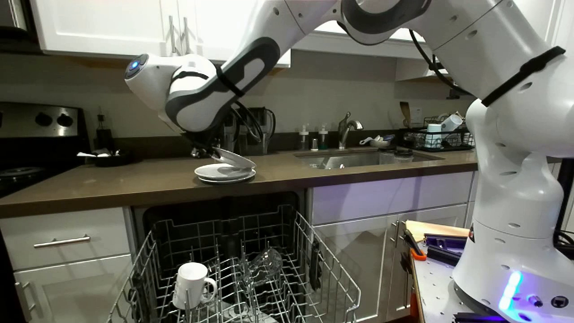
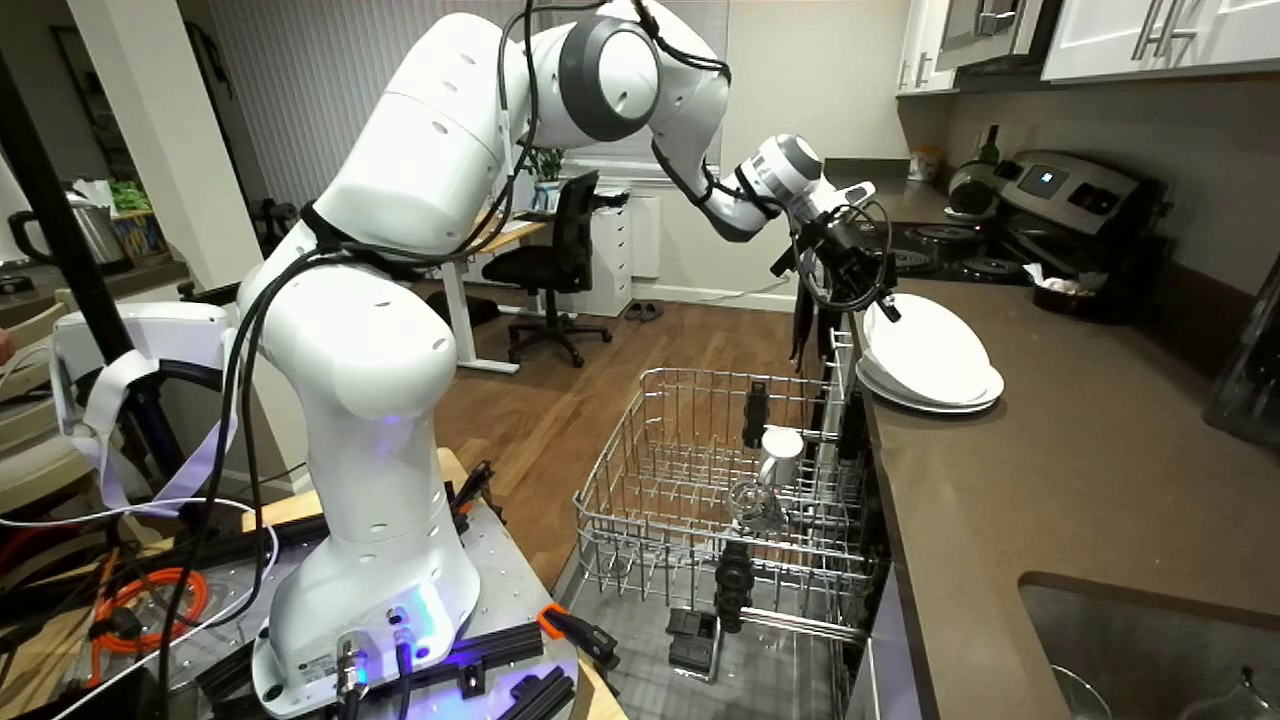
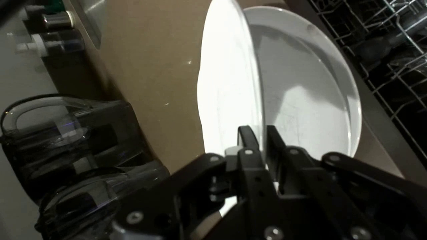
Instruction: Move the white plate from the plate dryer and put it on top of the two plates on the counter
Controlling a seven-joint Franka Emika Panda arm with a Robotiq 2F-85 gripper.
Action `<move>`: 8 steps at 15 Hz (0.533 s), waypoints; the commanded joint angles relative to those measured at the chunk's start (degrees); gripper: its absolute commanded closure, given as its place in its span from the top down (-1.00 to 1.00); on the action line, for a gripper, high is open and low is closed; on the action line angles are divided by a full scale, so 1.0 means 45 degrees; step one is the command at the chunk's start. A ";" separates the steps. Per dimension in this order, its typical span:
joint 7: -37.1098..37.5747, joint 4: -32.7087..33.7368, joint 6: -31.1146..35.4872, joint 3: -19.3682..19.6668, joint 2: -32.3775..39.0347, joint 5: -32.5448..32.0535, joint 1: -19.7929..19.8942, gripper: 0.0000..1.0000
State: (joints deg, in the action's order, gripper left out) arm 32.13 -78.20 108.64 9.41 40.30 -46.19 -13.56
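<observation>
Out of the rack (image 1: 330, 255), the plate (image 3: 230, 83) is pinched at its rim by the pincer (image 3: 262, 136), tilted over the two plates (image 1: 214, 172) on the counter (image 1: 134, 181); laying it flat and releasing seem left.

The gripper (image 2: 884, 306) clamps the white plate (image 2: 930, 345), tilted, by its rim over the two plates (image 2: 892, 390) at the front edge of the counter (image 2: 1080, 470). In the rack (image 2: 740, 377), a mug (image 2: 781, 455) sits beside a glass (image 2: 756, 506).

A black office chair (image 2: 575, 230) and a desk (image 2: 505, 238) stand on the wood floor (image 2: 570, 410) beyond me, vertical blinds (image 2: 310, 100) hanging behind them, as white upper cabinets (image 1: 103, 27) run along a plain grey wall (image 1: 367, 89).
</observation>
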 commanded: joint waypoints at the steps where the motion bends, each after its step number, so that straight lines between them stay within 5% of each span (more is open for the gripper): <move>1: 0.0261 0.0656 -0.0114 0.0021 0.0499 -0.0445 0.0172 -0.90; 8: 0.0476 0.1293 -0.0265 0.0200 0.1008 -0.0901 0.0011 -0.90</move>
State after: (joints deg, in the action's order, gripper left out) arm 32.69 -75.10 108.64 10.07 43.17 -47.89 -13.39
